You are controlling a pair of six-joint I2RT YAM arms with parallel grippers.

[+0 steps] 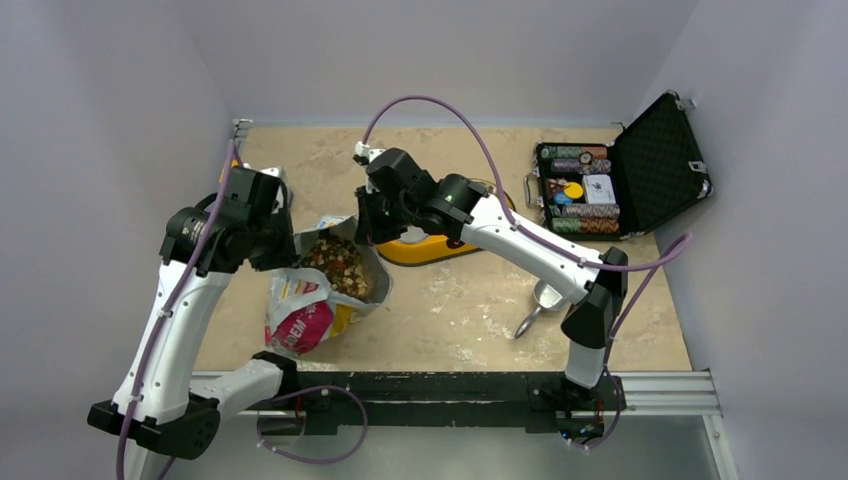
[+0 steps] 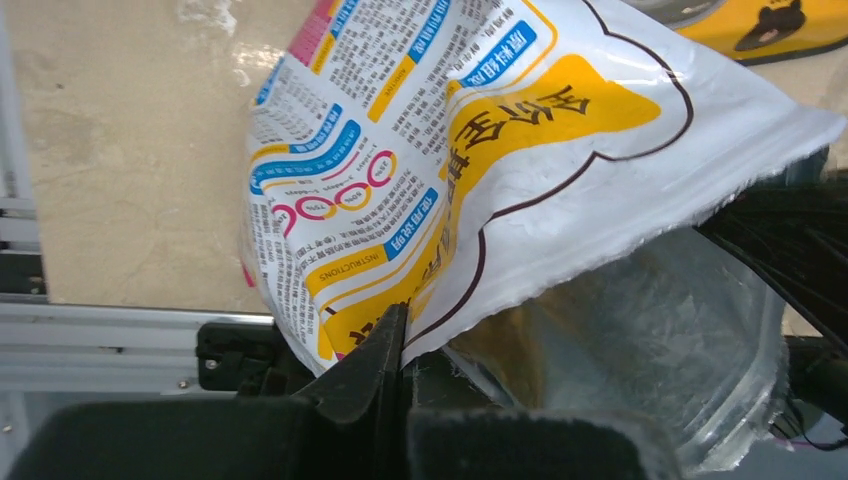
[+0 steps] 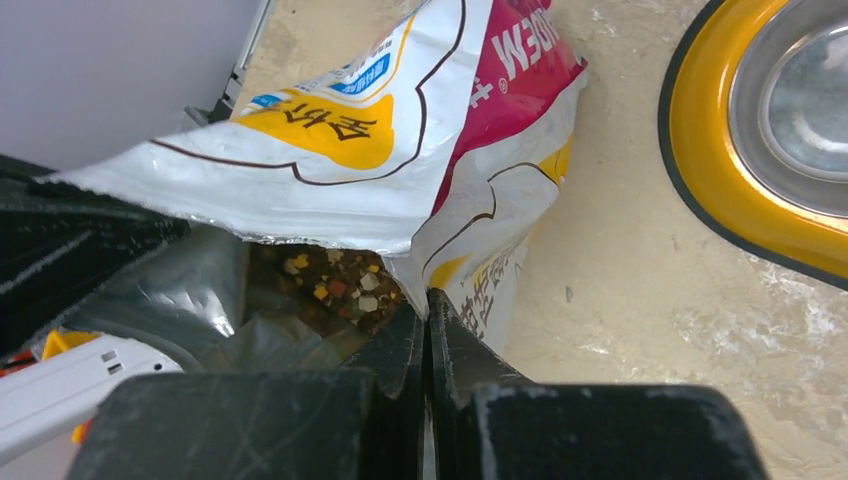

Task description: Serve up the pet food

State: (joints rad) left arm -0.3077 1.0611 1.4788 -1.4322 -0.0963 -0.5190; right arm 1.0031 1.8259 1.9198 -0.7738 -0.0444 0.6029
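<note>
we see a beige desk (image 1: 450,315) bearing an open pet food bag (image 1: 300,318), a yellow bowl (image 1: 425,253) beside it, a metal scoop (image 1: 541,299), and an open chip case (image 1: 620,180).

left arm (image 1: 175,320): white links, black joint housings
right arm (image 1: 510,232): same white shells, black elbow and wrist
cables (image 1: 440,103): purple, looped along each arm
bases (image 1: 160,420): black blocks, lower frame
fingers (image 2: 370,370): matte black, wedge-shaped

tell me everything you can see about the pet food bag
The bag is glossy plastic, white with yellow and pink panels and printed text, silvery inside. Its ragged top is spread open, showing mixed brown kibble. The left fingers and right fingers each pinch the rim, on opposite sides.
</note>
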